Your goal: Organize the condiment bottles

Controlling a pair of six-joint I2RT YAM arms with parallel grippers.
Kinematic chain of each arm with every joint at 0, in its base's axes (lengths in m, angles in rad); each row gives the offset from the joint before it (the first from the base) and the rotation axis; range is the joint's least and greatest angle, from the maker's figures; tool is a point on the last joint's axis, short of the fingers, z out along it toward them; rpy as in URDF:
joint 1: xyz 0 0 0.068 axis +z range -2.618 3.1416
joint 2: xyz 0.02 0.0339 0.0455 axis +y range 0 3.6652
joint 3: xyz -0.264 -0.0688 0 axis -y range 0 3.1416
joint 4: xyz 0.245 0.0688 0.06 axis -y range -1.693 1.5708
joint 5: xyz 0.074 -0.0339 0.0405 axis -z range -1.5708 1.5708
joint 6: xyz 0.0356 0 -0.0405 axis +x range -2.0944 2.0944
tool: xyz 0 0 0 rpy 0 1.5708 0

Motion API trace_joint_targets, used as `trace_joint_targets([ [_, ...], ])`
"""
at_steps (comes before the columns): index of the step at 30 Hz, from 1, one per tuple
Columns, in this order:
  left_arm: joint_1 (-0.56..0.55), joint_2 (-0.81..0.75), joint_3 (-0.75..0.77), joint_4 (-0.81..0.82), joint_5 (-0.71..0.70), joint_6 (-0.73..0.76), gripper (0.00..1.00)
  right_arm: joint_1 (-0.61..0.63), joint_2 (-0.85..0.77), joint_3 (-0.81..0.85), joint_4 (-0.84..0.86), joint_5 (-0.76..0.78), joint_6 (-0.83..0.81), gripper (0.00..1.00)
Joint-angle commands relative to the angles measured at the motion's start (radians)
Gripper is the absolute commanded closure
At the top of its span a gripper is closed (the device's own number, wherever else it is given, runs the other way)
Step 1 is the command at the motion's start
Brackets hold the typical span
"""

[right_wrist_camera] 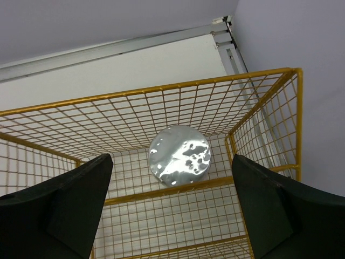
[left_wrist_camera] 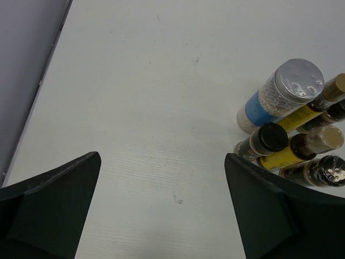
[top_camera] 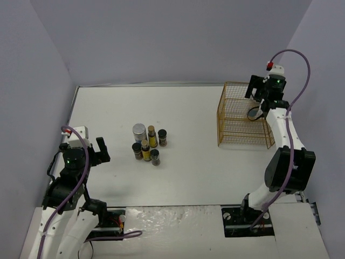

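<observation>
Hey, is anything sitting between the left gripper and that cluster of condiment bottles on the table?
Nothing visible. Only bare table lies between the open left gripper and the condiment bottles. The black-lidded jar at the cluster's near edge is likely the first thing it would meet.

White table [top_camera: 194,116], lavender walls [top_camera: 161,38]

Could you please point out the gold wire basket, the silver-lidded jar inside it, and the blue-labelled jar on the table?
gold wire basket [top_camera: 242,135], top external view, on its near wall.
silver-lidded jar [right_wrist_camera: 179,156], right wrist view, on its lid.
blue-labelled jar [left_wrist_camera: 298,81], left wrist view, on its silver lid.
</observation>
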Motion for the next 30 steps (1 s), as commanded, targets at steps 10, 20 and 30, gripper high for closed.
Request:
trace_joint_targets([
  [10, -0.002, 0.034, 0.02, 0.072, 0.01, 0.002, 0.03, 0.461, -0.217, 0.085, -0.12, -0.166, -0.045, 0.05],
  [20, -0.002, 0.03, 0.023, 0.067, 0.005, 0.001, 0.03, 0.91, 0.079, 0.287, -0.12, -0.171, -0.11, 0.0],
  [30, -0.002, 0.026, 0.022, 0.067, 0.007, 0.001, 0.03, 1.026, 0.347, 0.501, -0.157, -0.184, -0.134, 0.0],
])
